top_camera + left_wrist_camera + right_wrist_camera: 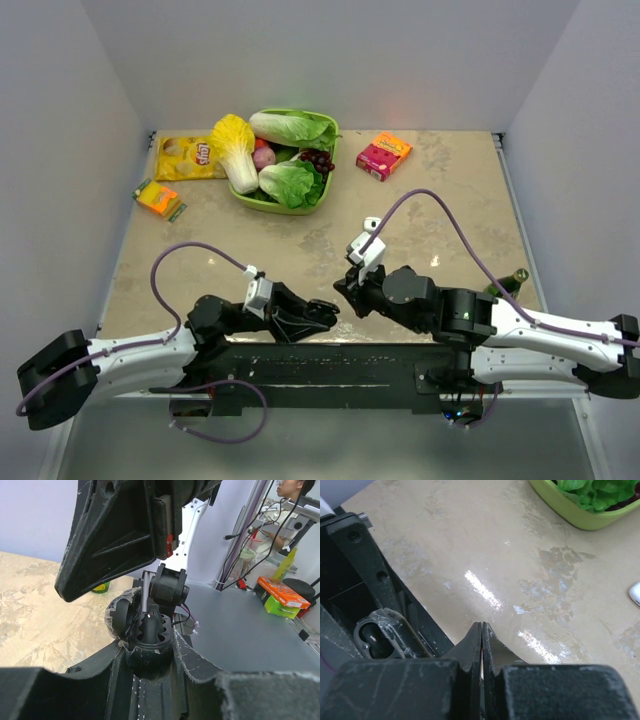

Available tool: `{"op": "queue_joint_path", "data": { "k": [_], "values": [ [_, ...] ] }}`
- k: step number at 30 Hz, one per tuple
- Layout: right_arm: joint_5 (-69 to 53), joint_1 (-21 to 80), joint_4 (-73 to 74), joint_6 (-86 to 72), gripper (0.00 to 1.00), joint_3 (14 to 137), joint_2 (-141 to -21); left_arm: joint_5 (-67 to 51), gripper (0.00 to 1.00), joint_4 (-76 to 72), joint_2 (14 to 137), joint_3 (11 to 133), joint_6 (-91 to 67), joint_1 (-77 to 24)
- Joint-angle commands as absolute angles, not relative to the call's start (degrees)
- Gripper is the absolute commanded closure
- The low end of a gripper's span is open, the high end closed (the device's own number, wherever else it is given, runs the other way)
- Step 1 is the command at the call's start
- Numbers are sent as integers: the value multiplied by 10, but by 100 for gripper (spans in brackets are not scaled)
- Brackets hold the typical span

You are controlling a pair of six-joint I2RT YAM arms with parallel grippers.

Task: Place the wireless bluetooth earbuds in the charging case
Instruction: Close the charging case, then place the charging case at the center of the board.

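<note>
Hidden: we cannot make out the earbuds; the charging case (pixel 635 594) is in plain view.
Case: held open in the left pincer, above the table (pixel 530 540).
Right pincer: tips together, nothing seen between them.
Left pincer (pixel 326 313): clamped on a black oval shell (pixel 150 655).
</note>
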State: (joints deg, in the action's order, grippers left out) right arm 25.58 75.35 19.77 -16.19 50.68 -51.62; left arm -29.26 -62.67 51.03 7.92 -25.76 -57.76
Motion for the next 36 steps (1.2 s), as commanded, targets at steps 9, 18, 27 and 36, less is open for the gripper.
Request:
{"op": "queue_joint_path", "data": {
  "k": [9, 18, 27, 36],
  "values": [
    [127, 754, 147, -111, 100, 512, -519, -284, 100, -660, 508, 86, -238, -580],
    [103, 753, 132, -111, 100, 494, -496, -270, 100, -650, 505, 85, -234, -581],
    [274, 753, 148, -166, 88, 481, -468, -232, 100, -630, 506, 85, -241, -581],
    [447, 753, 154, -238, 40, 410, -441, -15, 100, -449, 710, 195, -340, -528]
  ]
}}
